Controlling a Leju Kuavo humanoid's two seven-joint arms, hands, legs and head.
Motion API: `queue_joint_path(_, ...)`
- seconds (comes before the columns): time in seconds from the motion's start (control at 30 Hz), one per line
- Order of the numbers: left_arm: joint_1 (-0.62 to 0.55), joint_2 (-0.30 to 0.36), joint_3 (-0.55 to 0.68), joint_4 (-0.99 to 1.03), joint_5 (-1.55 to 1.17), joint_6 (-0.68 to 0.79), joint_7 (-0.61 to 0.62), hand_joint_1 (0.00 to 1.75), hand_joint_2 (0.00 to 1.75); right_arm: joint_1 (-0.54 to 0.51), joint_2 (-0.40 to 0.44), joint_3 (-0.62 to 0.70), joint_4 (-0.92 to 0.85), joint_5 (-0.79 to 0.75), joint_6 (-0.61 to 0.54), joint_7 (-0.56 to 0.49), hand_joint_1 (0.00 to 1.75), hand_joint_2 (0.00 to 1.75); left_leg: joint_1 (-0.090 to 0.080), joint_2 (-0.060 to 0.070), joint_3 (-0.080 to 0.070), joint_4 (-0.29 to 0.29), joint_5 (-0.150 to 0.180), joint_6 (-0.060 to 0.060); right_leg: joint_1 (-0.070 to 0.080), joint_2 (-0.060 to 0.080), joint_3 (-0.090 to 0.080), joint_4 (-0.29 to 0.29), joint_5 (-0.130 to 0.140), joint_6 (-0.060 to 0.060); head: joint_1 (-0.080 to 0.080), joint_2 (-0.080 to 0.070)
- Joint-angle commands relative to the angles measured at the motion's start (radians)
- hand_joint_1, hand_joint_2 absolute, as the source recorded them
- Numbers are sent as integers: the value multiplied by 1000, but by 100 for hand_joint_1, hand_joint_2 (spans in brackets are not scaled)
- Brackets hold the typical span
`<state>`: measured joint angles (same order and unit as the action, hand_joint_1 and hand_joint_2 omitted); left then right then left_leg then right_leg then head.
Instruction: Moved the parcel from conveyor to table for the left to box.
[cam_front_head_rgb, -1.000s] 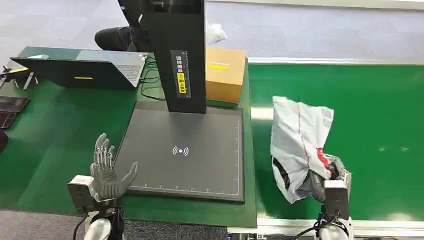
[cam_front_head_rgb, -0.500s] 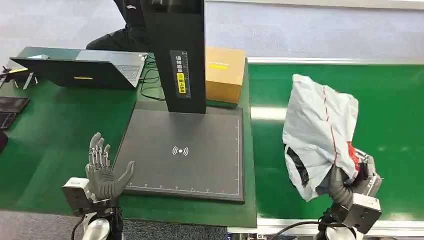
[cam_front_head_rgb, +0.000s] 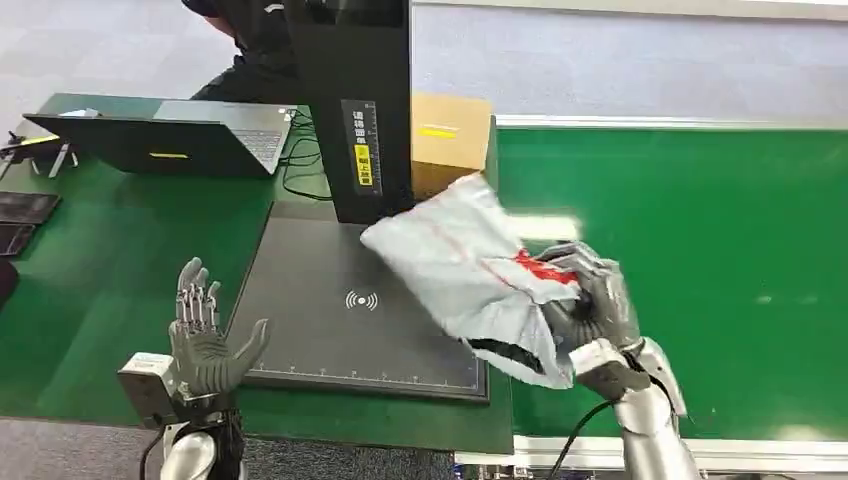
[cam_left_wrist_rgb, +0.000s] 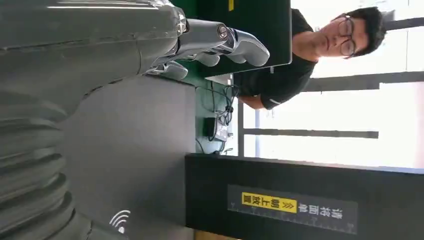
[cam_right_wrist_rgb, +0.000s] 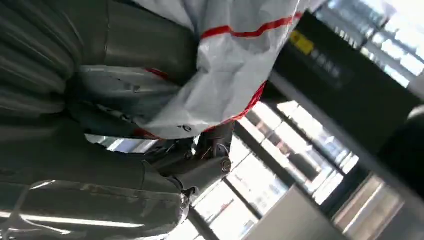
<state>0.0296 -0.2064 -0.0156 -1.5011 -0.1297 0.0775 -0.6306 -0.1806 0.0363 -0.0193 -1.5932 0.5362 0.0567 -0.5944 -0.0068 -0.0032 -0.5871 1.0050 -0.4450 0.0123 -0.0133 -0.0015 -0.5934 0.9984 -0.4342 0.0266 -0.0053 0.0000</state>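
Where head view looks down:
Right hand (cam_front_head_rgb: 590, 305): grasps parcel (cam_front_head_rgb: 455, 265) above scanner pad (cam_front_head_rgb: 330, 330).
Left hand (cam_front_head_rgb: 205, 345): released, fingers spread.
Left wrist view: person (cam_left_wrist_rgb: 300, 60) behind laptop (cam_left_wrist_rgb: 255, 30).

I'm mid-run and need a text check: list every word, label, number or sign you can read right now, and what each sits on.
Wireless-wave symbol, white: on the dark scanner pad.
Yellow label with Chinese characters on the black scanner column: too blurred to quote.
Ruler-like scale marks beside that label: numbers too small to read.
Yellow strip on the cardboard box: unreadable.
Yellow sticker on the laptop: unreadable.
Grey parcel in the right robot hand: red markings, no legible text.
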Motion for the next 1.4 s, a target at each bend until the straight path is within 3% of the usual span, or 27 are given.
queue_joint_path(0.03,-27,23,17,45,6,-1,-19,0,175,-306,-157,390,349,107,65,58,175,175,0,11,2,-1,0,-2,0,11,-1,0,3,-2,0,0)
queue_joint_path(0.27,-27,23,17,41,5,0,-19,0,175,-304,-163,394,352,103,58,55,175,175,0,0,2,-2,1,-2,0,0,1,-1,1,-2,0,0)
queue_joint_path(0.3,-21,28,14,39,5,4,-18,0,175,-432,-194,559,460,183,148,68,175,175,1,1,2,-1,0,-3,1,1,1,-1,1,-3,0,0)
queue_joint_path(0.37,-12,30,18,33,8,12,-18,0,175,-624,-136,726,697,217,81,103,175,175,-1,7,0,0,0,-2,-1,7,-3,1,2,-2,0,0)
queue_joint_path(0.43,-7,25,23,23,8,14,-19,0,175,-718,-87,798,842,254,30,146,175,175,-1,16,-1,1,-1,-2,-1,17,-6,3,4,-2,0,0)
queue_joint_path(0.5,-13,13,28,17,9,7,-12,0,175,-756,-55,802,949,220,7,127,175,175,0,18,0,0,0,-4,-1,17,-7,3,6,-4,0,0)
queue_joint_path(0.63,-20,8,19,17,4,0,-1,0,175,-736,-44,792,1020,172,-31,60,175,175,1,1,-1,-2,5,-4,1,0,-3,1,4,-4,0,0)
queue_joint_path(0.77,-20,8,19,18,4,0,-1,0,175,-733,-44,793,1020,172,-35,58,175,175,1,-1,-1,0,4,-4,1,-1,-3,2,3,-4,0,0)
queue_joint_path(0.83,-23,12,13,27,1,-8,4,0,175,-695,-30,760,1033,104,-15,4,175,175,1,0,-1,0,4,-4,1,0,-3,2,3,-4,0,0)
queue_joint_path(0.87,-25,13,8,30,-1,-8,4,0,175,-665,-21,755,1039,93,-46,-24,175,175,1,0,-1,-1,4,-4,1,-1,-3,2,3,-4,0,0)
queue_joint_path(0.9,-20,14,-2,26,-7,-11,7,0,175,-578,16,679,1019,29,-175,-104,175,175,1,-1,0,-2,5,-4,1,-1,-2,1,3,-4,0,0)
queue_joint_path(0.97,-11,17,-8,21,-9,-6,10,0,175,-460,13,651,844,-151,-283,-104,12,175,2,-3,2,-5,6,-5,2,-4,2,-3,4,-5,0,0)
queue_joint_path(1.0,-9,18,-8,22,-8,-4,10,0,175,-442,9,646,813,-192,-275,-104,0,175,2,-2,4,-6,6,-5,2,-3,3,-4,3,-5,0,0)
queue_joint_path(1.07,-9,29,-16,44,0,6,11,0,175,-405,-20,628,710,-336,-229,-104,0,175,2,-3,1,-3,4,-4,2,-3,0,-1,2,-4,0,0)
queue_joint_path(1.1,-14,32,-20,62,12,14,4,0,175,-412,-13,571,735,-467,-47,-104,0,175,1,-3,-1,-2,4,-4,1,-4,-2,1,1,-4,0,0)
queue_joint_path(1.37,-19,37,-27,71,20,19,0,0,175,-418,-14,541,732,-460,-24,-104,0,175,1,-3,-3,-1,5,-4,1,-3,-4,1,2,-5,0,0)
queue_joint_path(1.4,-16,36,-29,62,20,19,0,0,175,-396,-9,469,687,-611,139,-104,0,175,0,-3,-3,-1,4,-4,0,-3,-4,1,2,-4,0,0)
